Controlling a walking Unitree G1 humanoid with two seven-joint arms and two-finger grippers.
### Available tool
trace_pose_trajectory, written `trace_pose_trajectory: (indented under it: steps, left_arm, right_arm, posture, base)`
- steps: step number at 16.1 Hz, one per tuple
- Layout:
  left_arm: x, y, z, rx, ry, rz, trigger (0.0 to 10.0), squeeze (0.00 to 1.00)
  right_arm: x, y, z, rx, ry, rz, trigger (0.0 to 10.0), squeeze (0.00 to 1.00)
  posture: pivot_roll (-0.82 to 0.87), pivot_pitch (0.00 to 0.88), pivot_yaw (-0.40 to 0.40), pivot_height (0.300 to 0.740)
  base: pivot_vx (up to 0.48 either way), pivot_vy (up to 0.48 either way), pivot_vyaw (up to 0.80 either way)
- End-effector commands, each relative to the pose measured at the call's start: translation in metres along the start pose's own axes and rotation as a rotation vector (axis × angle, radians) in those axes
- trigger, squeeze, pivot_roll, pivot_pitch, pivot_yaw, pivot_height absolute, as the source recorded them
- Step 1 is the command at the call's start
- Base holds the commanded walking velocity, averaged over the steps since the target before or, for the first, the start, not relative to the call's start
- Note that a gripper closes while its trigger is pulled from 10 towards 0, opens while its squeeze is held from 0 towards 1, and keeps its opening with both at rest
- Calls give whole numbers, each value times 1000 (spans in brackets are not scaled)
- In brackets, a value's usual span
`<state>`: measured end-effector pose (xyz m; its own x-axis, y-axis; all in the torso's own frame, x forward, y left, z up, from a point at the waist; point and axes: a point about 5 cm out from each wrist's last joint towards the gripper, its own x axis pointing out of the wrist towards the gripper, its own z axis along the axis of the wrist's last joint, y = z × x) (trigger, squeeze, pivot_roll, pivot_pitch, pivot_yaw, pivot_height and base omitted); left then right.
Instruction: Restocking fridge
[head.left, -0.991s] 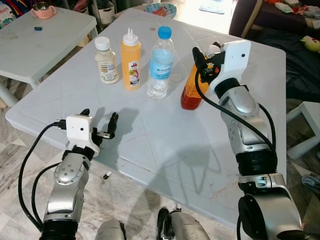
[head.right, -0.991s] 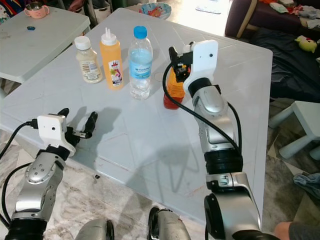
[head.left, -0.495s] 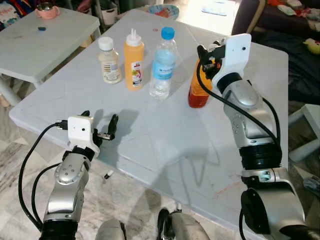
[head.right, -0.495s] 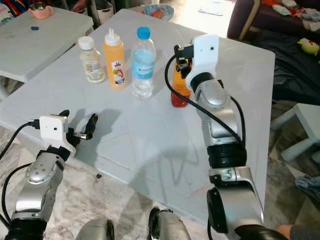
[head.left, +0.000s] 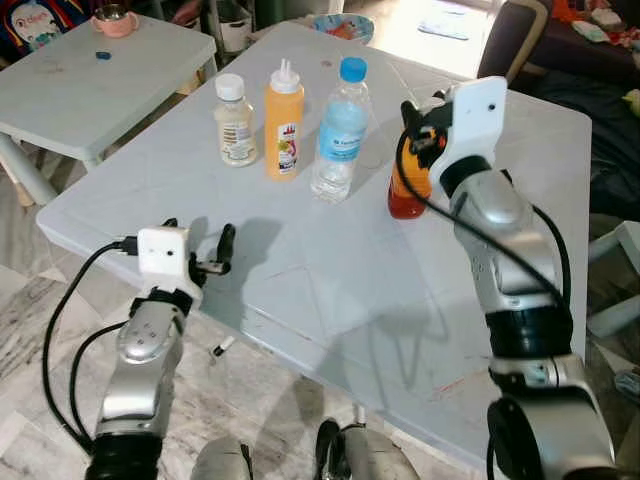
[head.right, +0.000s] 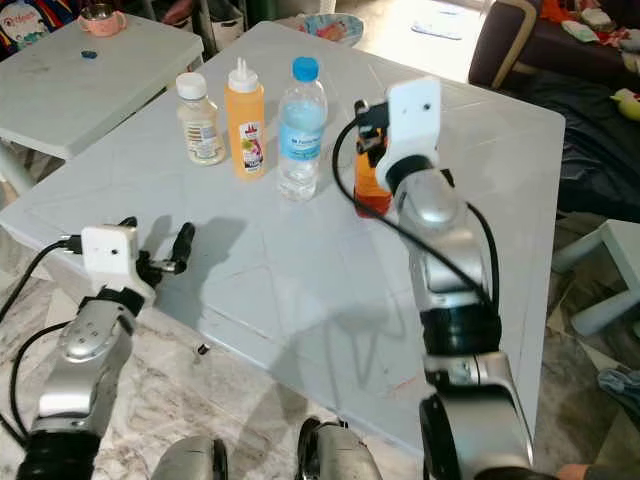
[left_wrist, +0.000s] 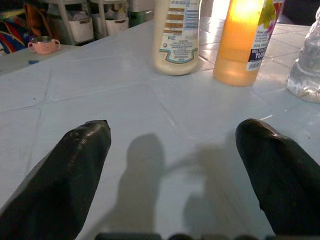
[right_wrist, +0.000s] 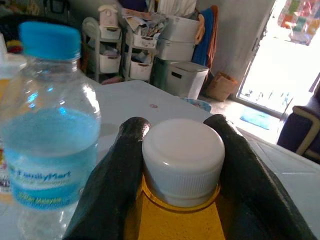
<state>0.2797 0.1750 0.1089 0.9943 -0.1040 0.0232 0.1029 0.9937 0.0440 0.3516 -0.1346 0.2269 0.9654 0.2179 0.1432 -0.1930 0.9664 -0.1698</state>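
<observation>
On the white table (head.left: 300, 290) stands a row: a cream sauce bottle (head.left: 235, 108), an orange squeeze bottle (head.left: 284, 120), a water bottle (head.left: 340, 130) with a blue cap, and an orange juice bottle (head.left: 408, 188) with a white cap (right_wrist: 182, 160). My right gripper (head.left: 420, 118) is shut on the juice bottle's neck, one finger (right_wrist: 110, 180) on each side of the cap. I cannot tell whether its base touches the table. My left gripper (left_wrist: 172, 135) hovers open over the table's near left edge, holding nothing.
A smaller white table (head.left: 90, 70) with a pink cup (head.left: 113, 18) stands at the back left. A patterned bowl (head.left: 343, 27) sits on the floor beyond the far table edge. A dark sofa (head.left: 600, 70) and a white stool (head.left: 620, 290) are on the right.
The whole picture has shifted, so the camera moved. The right gripper keeps its hold on the juice bottle. The left gripper stays open in the same spot.
</observation>
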Motion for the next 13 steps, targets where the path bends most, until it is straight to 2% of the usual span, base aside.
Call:
trace_pose_trajectory:
  steps: [1,3,5,9,10,13]
  left_arm:
    - [0,-3,-5,1,24,-1,10000,0]
    - [0,-5,-6,-10,27,2,10000,0]
    - [1,-4,-7,-27,27,15,10000,0]
    - [0,-4,-8,-32,30,29,10000,0]
    - [-1,-2,-9,-32,34,30,10000,0]
    - [0,-2,-9,-32,33,33,10000,0]
  right_arm:
    - [-10,-1,-40,-14,197,-8,10000,0]
    - [-18,-1,-42,28,186,-10,10000,0]
    - [-19,-3,-39,57,165,-59,10000,0]
    - [-30,10,-45,77,172,-70,10000,0]
    - [-33,17,-48,90,169,-48,10000,0]
    - [-34,21,-51,103,177,-47,10000,0]
  posture:
    - [-19,103,-50,740]
    - [-21,96,-51,740]
    - [-26,94,-57,740]
    - [-21,89,-61,740]
    - [-25,88,-60,740]
    - [-20,82,-64,740]
  base:
    - [0,0,0]
    - [-249,0,0]
    - [-257,0,0]
    - [-307,0,0]
    - [-326,0,0]
    - [-319,0,0]
